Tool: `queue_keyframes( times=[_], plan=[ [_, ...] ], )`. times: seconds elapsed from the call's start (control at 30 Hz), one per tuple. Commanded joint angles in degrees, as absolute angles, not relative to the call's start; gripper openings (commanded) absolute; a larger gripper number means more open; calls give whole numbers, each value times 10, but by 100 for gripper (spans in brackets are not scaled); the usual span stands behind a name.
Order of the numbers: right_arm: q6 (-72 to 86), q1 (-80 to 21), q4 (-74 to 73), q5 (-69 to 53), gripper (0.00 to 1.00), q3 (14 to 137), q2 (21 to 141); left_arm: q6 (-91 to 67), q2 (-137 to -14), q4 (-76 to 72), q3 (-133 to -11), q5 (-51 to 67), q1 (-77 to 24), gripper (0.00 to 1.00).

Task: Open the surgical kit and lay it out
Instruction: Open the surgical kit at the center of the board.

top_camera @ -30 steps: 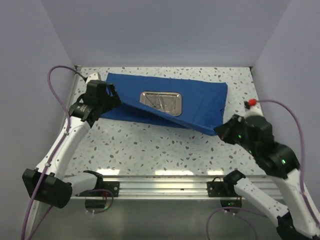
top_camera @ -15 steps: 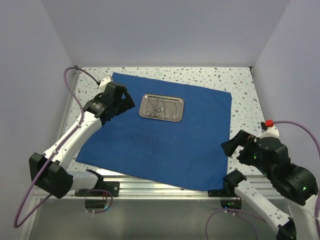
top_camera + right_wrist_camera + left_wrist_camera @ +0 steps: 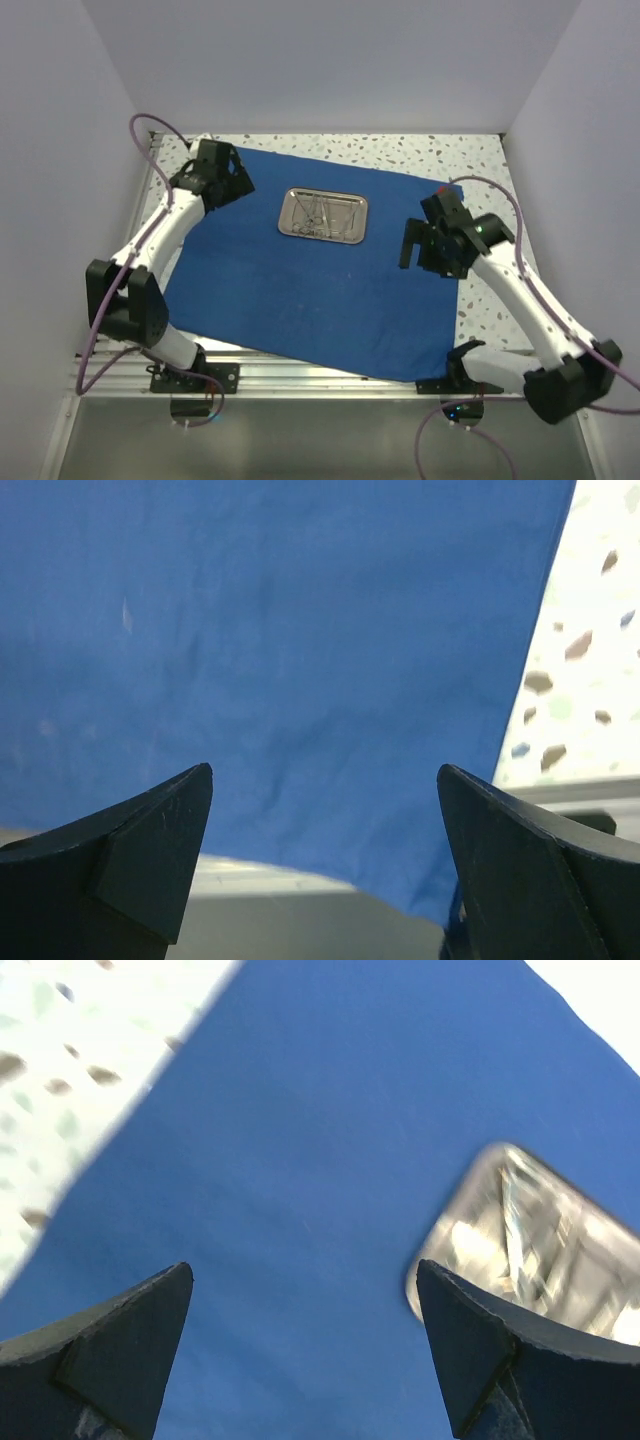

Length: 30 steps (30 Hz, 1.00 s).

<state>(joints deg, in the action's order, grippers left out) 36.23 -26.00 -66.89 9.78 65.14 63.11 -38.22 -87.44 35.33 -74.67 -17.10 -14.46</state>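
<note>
Both hang wide open, empty: left gripper (image 3: 230, 186) at ten o'clock of the steel tray (image 3: 364, 218), right gripper (image 3: 418, 250) at four. Blue wrap (image 3: 300, 290) lies spread; I'd lift the instruments (image 3: 318, 212) out next.

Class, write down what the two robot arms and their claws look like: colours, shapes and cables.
The left arm and right arm have white, tube-like links with black joints and black bases. The left claw and right claw each have two dark, wedge-shaped fingers tapering to points. A thin purple cable loops beside the left arm; a second cable, also purple, arcs along the right arm.
</note>
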Motion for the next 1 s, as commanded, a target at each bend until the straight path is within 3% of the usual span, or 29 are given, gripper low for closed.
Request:
queue_keyframes(
  times=[0.0, 0.13, 0.33, 0.57, 0.83, 0.93, 0.97],
  plan=[
    [295, -144, -576, 21, 99, 698, 715, -309, -928, 293, -807, -124, -69, 97],
    [276, -22, -546, 39, 98, 743, 848, -262, -1009, 247, -859, -120, -34, 96],
    [292, 43, -515, 105, 98, 807, 957, -216, -1151, 241, -970, -99, 0, 95],
    [276, 63, -493, 123, 98, 871, 1081, -204, -1277, 254, -1047, -54, 40, 95],
    [265, 69, -500, 101, 96, 968, 1218, -228, -1331, 269, -1070, -3, 38, 89],
    [271, 69, -504, 77, 93, 997, 1261, -227, -1346, 284, -1078, 27, 38, 86],
    [271, 69, -499, 70, 84, 1001, 1267, -225, -1350, 286, -1078, 32, 36, 83]
  ],
)
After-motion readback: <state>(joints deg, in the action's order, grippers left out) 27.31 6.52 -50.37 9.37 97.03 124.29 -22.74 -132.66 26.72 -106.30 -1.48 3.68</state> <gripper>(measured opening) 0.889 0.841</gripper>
